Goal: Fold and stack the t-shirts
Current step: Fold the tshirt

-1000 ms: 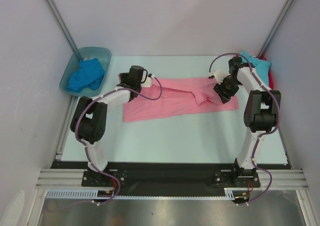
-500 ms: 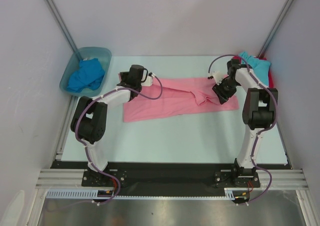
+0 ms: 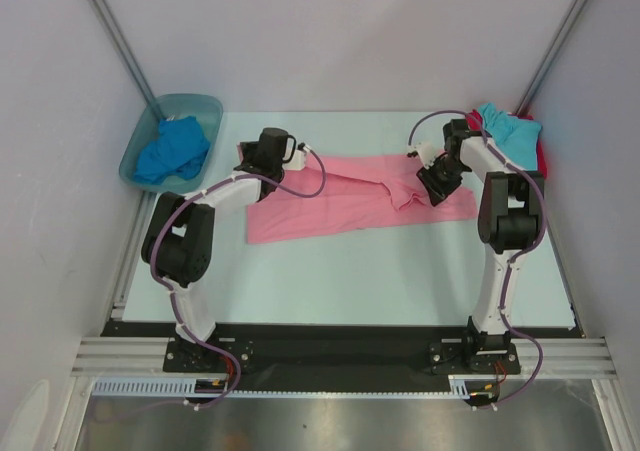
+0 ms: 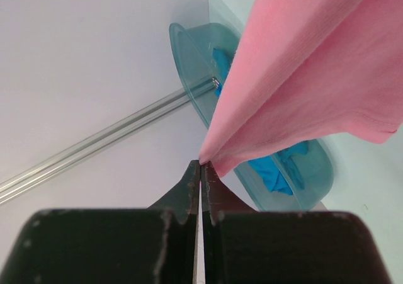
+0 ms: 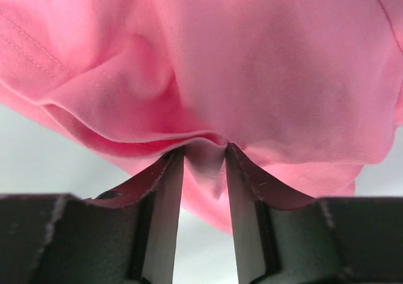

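Step in hand: folding the pink t-shirt (image 3: 340, 206), which lies as a strip across table centre, 9 to 3 o'clock. Left gripper (image 4: 201, 165) is clamped tight on its 9 o'clock corner. Right gripper (image 5: 204, 155) straddles a pleat near 3 o'clock, jaws part-way apart; you can't tell if it bites. Next you likely need a firm right pinch, then an even lift. Only the top view shows the whole strip and the turquoise t-shirt (image 3: 510, 131) at 2 o'clock. Only the wrist views show the pinches.

Bare table (image 3: 350, 271) lies open at 6 o'clock from the pink t-shirt (image 3: 330, 206); the tub (image 3: 195, 106) blocks 10 o'clock, the turquoise t-shirt (image 3: 510, 131) 2 o'clock.
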You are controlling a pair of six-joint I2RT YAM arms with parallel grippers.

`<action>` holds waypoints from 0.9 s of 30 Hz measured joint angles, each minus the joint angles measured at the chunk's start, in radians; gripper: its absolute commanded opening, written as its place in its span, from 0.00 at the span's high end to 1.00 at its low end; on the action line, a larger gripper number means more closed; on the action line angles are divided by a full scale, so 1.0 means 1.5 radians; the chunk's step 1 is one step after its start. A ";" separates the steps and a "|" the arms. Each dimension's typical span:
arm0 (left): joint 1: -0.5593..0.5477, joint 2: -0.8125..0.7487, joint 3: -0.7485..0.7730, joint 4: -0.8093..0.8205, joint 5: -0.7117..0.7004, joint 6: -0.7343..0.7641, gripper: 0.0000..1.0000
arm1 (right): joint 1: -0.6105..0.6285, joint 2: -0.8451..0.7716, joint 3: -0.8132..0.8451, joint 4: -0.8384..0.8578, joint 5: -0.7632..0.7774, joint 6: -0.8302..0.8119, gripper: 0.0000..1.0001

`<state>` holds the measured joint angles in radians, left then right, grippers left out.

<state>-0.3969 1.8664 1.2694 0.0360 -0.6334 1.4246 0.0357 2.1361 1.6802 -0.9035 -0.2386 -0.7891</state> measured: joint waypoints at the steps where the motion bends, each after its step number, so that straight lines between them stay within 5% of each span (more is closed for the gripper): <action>1: 0.000 0.000 0.000 0.000 0.000 0.000 1.00 | 0.000 0.000 0.000 0.002 0.000 0.002 0.64; 12: 0.000 0.003 0.001 0.000 0.000 0.000 1.00 | 0.002 0.000 0.004 0.010 0.002 0.011 0.78; 17: 0.000 0.006 0.001 0.000 0.000 0.000 1.00 | 0.002 0.000 0.016 0.010 0.007 0.014 1.00; 27: 0.000 0.007 0.001 0.000 0.000 0.000 1.00 | 0.002 -0.040 0.039 0.005 0.023 0.015 1.00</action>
<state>-0.3973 1.8763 1.2705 0.0364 -0.6334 1.4246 0.0383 2.0762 1.7386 -0.8967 -0.2035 -0.7670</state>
